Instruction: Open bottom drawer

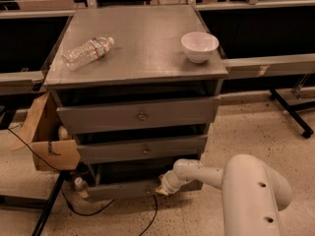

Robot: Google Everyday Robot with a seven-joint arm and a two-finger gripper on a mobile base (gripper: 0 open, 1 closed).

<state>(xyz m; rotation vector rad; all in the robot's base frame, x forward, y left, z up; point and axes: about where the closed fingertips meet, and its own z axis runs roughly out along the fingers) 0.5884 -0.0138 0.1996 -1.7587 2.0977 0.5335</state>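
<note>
A grey cabinet holds three grey drawers. The bottom drawer is the lowest, slimmest front panel, just above the floor. Its knob is hidden behind the gripper. My white arm reaches in from the lower right. The gripper sits right against the middle of that bottom panel. The top drawer and the middle drawer each show a small round brass knob.
A clear plastic bottle lies on the cabinet top at the left, and a white bowl stands at the right. A cardboard box leans at the cabinet's left side. A black cable runs over the floor below.
</note>
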